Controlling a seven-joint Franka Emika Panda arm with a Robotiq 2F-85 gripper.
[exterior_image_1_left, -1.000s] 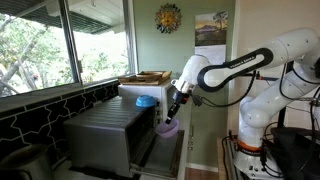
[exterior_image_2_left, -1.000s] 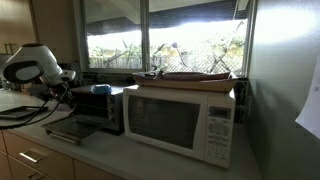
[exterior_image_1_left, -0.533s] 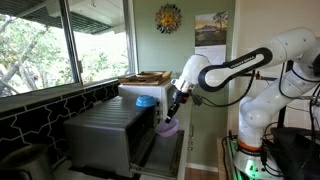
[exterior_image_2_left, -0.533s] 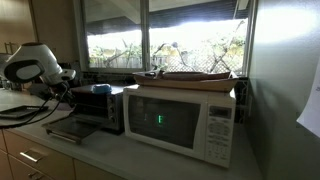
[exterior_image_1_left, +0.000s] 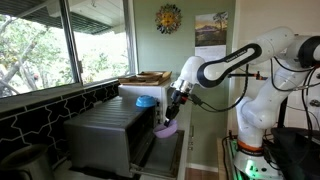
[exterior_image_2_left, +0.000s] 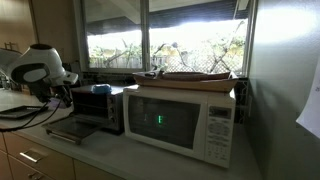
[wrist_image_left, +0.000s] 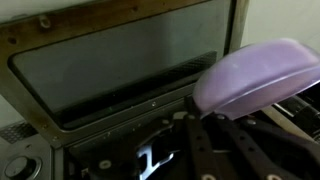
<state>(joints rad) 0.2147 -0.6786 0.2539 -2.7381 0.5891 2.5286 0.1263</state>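
now: lavender dish clamped in front of the open toaster oven

the white arm (exterior_image_1_left: 235, 62) is reaching in from beside the wall, bending down toward the appliances on the counter (exterior_image_2_left: 110, 158). the microwave (exterior_image_2_left: 180, 120), the biggest box there, is sitting under the window with a flat tray on its top. just beside it the toaster oven (exterior_image_2_left: 97, 108) is standing with its glass door (wrist_image_left: 110, 60) folded down and open. a small blue object (exterior_image_1_left: 146, 101) is lying on the oven's roof.

the lavender dish (exterior_image_1_left: 166, 129) is hanging in the air in front of the oven's mouth, above the lowered door and touching neither. the pincer (exterior_image_1_left: 172, 117) is clenching it: in the wrist view the dark fingers are closing on one edge while the rest of the dish is sticking out to the side, tilted.

the dish is looking like thin, smooth plastic, so it is probably light, stiff and not fragile, though slick under metal pads. the rim seems the sensible place to pinch it, as the curved body is offering nothing to bite on. held at one edge like this, it could pivot or slip if it is bumping the oven frame.
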